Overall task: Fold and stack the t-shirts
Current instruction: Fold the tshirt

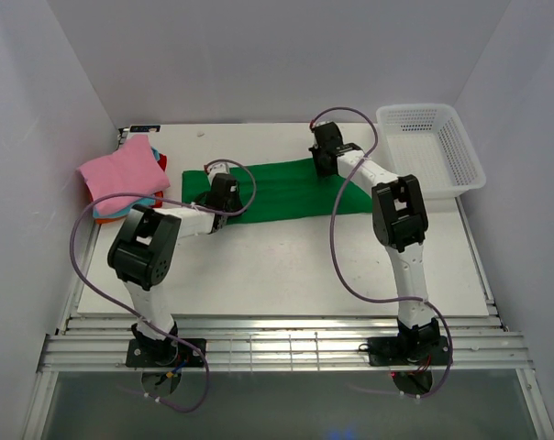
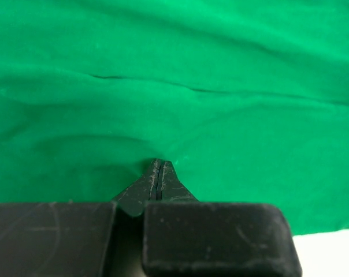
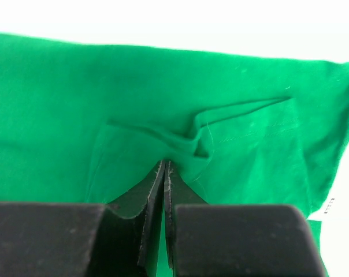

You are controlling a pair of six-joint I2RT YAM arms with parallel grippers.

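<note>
A bright green t-shirt (image 1: 277,188) lies spread as a wide band across the far middle of the table. My left gripper (image 1: 225,186) is shut at its left part; in the left wrist view the fingertips (image 2: 159,165) pinch the green cloth (image 2: 174,69), which puckers around them. My right gripper (image 1: 325,167) is shut at the shirt's right end; in the right wrist view its tips (image 3: 164,165) hold a bunched fold of the green cloth (image 3: 59,104). A pink folded shirt (image 1: 121,172) tops a stack at the far left, with teal and orange-red edges (image 1: 110,214) under it.
A white plastic mesh basket (image 1: 460,151) stands at the far right corner. White walls close in the table on the left, back and right. The table's white surface (image 1: 286,270) lies between the shirt and the arm bases.
</note>
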